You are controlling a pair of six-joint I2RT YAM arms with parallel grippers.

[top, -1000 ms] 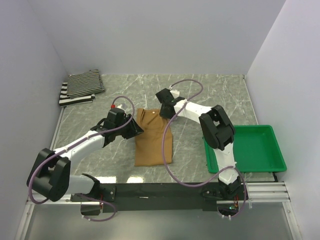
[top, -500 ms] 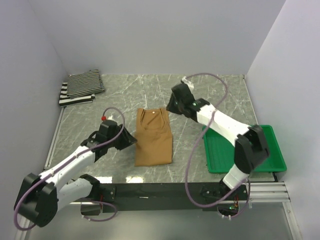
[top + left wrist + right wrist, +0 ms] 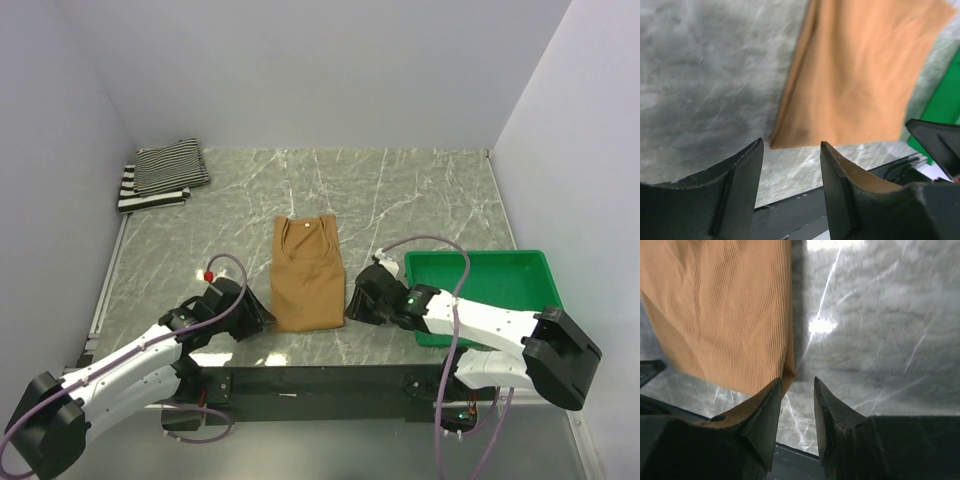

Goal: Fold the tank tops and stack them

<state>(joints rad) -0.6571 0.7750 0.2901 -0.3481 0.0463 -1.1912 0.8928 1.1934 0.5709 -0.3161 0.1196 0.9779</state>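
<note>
The tan tank top (image 3: 306, 272) lies flat in the middle of the bench (image 3: 420, 190). It is folded into a long narrow strip, with its neck end away from the arms and its hem toward them.

The left hand (image 3: 262, 318) sits low at the near left corner of that hem. In its wrist view its fingers (image 3: 740, 190) stand apart with bare bench between them, and the cloth's corner (image 3: 860, 75) is just ahead of the gap, so it has hold of nothing.

The right hand (image 3: 355, 305) is at the near right corner. Its jaws are also parted and grip nothing. The tan corner (image 3: 715, 305) hangs right at the tip of one finger, though I can't quite tell if it touches.

In the far left corner, well apart from all this, the pinstriped top (image 3: 172, 165) rests folded on the wide-striped top (image 3: 140, 198). The green tray (image 3: 500, 285) sits at the right, just beside the right arm.
</note>
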